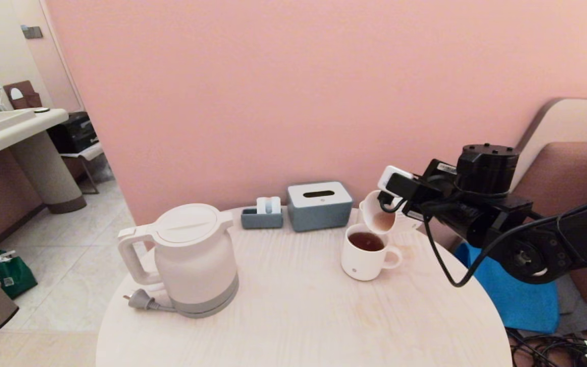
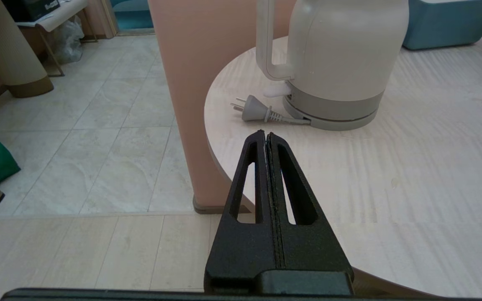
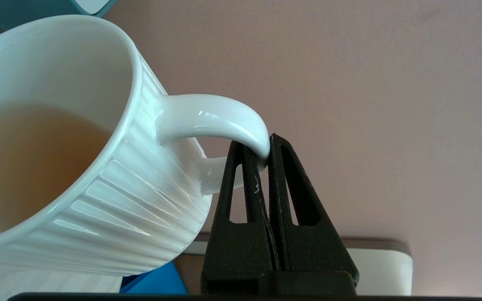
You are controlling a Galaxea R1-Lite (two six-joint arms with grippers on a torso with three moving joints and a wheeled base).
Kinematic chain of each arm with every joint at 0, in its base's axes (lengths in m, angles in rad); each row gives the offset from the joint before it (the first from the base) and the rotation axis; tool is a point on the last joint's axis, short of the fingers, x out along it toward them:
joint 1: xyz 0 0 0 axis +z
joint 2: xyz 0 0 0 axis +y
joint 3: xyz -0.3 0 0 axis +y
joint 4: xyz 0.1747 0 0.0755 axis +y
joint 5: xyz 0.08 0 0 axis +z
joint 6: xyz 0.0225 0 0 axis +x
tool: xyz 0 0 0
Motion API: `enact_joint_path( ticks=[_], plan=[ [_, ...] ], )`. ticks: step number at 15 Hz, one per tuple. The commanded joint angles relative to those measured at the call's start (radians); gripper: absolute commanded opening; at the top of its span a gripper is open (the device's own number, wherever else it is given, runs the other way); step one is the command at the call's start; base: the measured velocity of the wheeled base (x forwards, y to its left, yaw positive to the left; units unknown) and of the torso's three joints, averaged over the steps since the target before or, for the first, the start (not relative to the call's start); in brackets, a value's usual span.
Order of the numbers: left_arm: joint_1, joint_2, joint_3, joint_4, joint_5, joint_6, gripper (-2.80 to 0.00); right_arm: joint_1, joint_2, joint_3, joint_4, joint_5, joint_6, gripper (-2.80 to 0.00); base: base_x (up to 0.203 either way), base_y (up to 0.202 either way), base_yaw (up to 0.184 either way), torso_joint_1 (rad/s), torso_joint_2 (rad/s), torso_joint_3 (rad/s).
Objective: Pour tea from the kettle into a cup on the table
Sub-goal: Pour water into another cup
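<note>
Glazed ceramic cup (image 3: 111, 175), slippery and fragile, hangs tilted by its handle, pinched in right end effector (image 3: 268, 144); left end effector (image 2: 265, 134) closed, empty.

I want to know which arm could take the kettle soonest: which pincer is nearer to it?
Left. The left pincer, shut, hangs off the table edge just short of the kettle. The right pincer holds a tilted mug across the table.
</note>
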Motion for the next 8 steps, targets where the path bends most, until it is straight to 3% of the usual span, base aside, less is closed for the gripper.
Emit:
enact_joint_path(
  ticks=[1, 8],
  plan=[
    [0.0, 0.001, 0.0, 0.0, -0.001, 0.0, -2.8, 0.002, 0.0, 0.0, -0.005, -0.002, -0.017, -2.8, 0.0, 0.0, 0.0, 0.0, 0.0, 0.0],
    [0.0, 0.001, 0.0, 0.0, 0.0, 0.0, -2.8, 0.01, 0.0, 0.005, -0.005, -0.003, -0.019, -2.8, 0.0, 0.0, 0.0, 0.0, 0.0, 0.0]
  ],
)
